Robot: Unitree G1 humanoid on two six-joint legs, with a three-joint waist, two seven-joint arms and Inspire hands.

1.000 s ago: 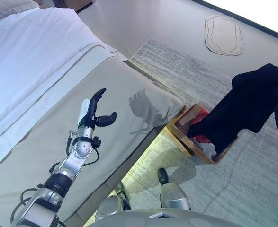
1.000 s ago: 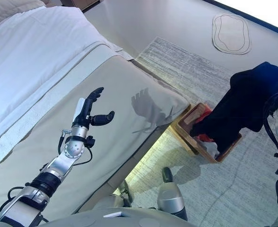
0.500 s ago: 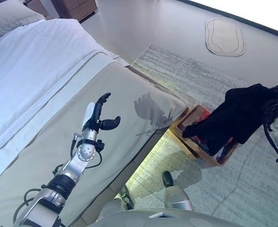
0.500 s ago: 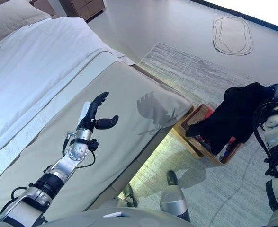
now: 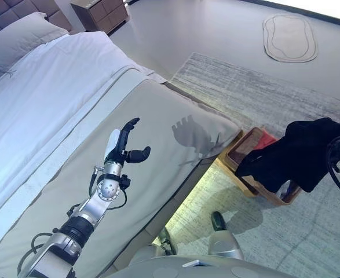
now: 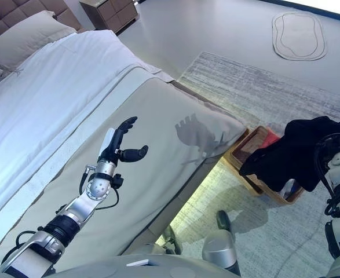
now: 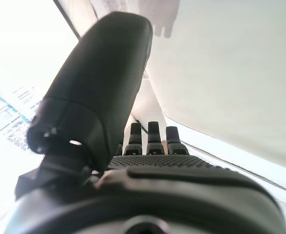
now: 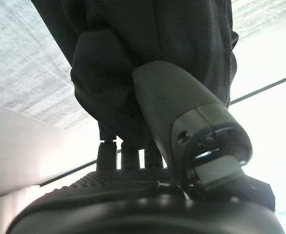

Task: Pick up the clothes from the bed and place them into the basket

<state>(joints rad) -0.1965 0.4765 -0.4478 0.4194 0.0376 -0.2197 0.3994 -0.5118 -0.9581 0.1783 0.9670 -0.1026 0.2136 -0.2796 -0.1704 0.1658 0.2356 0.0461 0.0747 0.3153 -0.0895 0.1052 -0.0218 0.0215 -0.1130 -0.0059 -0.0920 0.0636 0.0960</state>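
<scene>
A black garment point(image 5: 297, 159) hangs from my right hand point(image 8: 147, 195) above the wooden basket point(image 5: 238, 146) on the floor past the bed's foot corner. Its lower end reaches down into the basket. In the right wrist view the thumb point(image 8: 181, 102) and fingers pinch the black cloth point(image 8: 172, 34). A red garment point(image 5: 268, 139) lies in the basket. My left hand point(image 5: 122, 147) is open and empty, raised over the beige blanket point(image 5: 158, 116) of the bed. I see no loose clothes on the bed.
The bed has a white sheet point(image 5: 54, 87) and a pillow point(image 5: 19, 40) at its head, with a wooden nightstand point(image 5: 100, 11) beyond. The basket stands on a grey rug point(image 5: 245, 87). An oval mat point(image 5: 289, 37) lies on the floor further off.
My right hand has lowered the black garment toward the basket. The camera has shifted, showing more of the bed's head. My left hand has kept its pose.
</scene>
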